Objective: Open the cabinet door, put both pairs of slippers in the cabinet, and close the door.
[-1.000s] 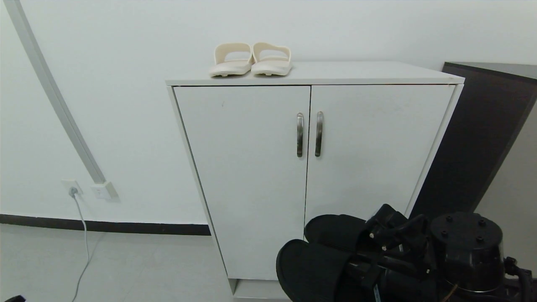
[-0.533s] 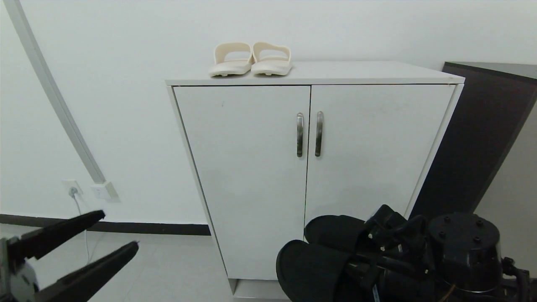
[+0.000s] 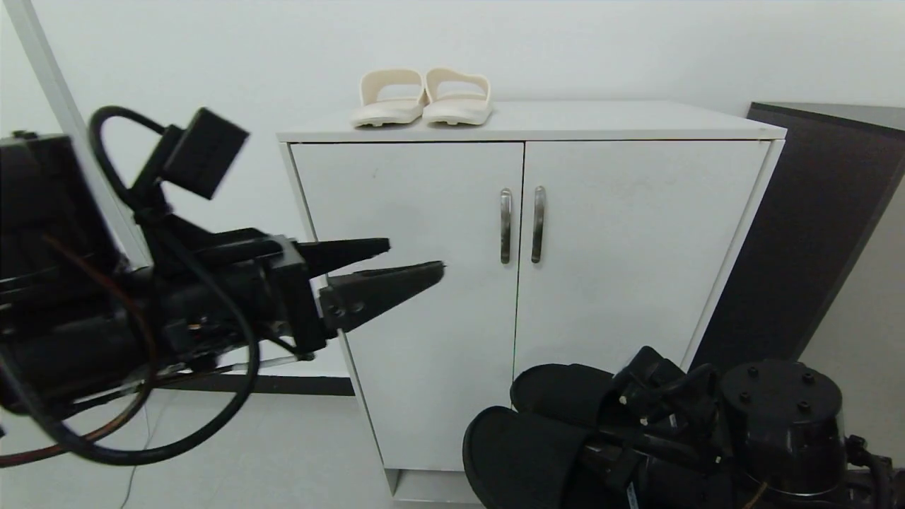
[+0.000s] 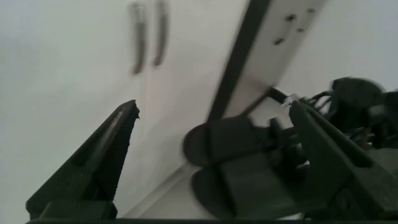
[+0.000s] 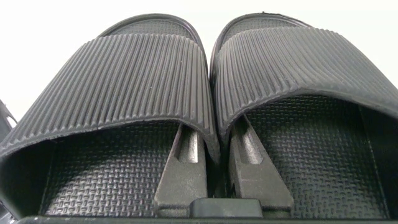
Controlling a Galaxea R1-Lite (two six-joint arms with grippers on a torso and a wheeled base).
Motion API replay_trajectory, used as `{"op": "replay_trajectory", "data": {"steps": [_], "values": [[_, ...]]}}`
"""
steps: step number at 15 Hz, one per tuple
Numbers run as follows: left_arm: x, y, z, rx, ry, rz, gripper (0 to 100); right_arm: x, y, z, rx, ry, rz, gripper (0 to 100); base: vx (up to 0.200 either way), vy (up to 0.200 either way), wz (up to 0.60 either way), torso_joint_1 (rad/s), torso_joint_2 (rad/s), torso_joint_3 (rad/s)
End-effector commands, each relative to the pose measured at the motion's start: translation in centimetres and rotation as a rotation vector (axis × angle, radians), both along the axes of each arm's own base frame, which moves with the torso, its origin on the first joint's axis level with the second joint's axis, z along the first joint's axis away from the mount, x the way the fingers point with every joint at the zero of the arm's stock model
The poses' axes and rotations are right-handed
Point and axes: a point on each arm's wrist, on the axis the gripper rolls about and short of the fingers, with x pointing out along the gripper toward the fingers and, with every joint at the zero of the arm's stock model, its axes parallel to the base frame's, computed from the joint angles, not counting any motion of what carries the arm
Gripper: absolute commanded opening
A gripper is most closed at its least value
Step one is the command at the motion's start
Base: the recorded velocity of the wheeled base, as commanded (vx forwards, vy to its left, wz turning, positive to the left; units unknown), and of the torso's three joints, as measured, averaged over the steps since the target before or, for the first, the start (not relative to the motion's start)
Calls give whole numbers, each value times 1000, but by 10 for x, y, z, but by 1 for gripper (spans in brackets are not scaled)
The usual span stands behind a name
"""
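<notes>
The white cabinet (image 3: 424,339) has both doors shut, with two metal handles (image 3: 505,226) side by side at the middle. A cream pair of slippers (image 3: 423,99) rests on its top near the left. My left gripper (image 3: 416,256) is open, held level before the left door, its tips short of the handles. The left wrist view has this gripper (image 4: 212,109) with the handles (image 4: 135,37) beyond it. Low at the right, my right gripper (image 3: 622,424) is shut on the black pair of slippers (image 3: 551,424). Its fingers (image 5: 183,168) pinch the two inner straps (image 5: 214,143) together.
A dark piece of furniture (image 3: 813,233) stands against the cabinet's right side. A grey conduit (image 3: 42,78) runs down the wall at the left. Open floor (image 3: 283,452) lies left of the cabinet.
My left arm has risen from the lower left corner and swung in front of the left door, still open. The right arm with the black slippers has stayed put.
</notes>
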Motion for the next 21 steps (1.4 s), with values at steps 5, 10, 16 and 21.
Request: {"op": "replay_trajectory", "data": {"steps": [5, 10, 16, 21], "values": [[77, -94, -13, -77, 57, -128, 100, -1, 0, 1, 4, -6, 2, 0, 0, 0, 0, 0, 0, 0], [89, -105, -13, -106, 97, -131, 100, 0, 0, 1, 2, -2, 1, 0, 0, 0, 0, 0, 0, 0], [98, -101, -9, -100, 147, -224, 100, 0, 0, 0, -2, 0, 2, 0, 0, 0, 0, 0, 0, 0], [110, -108, -12, -105, 141, -158, 100, 0, 1, -1, -3, 1, 5, 0, 0, 0, 0, 0, 0, 0]]}}
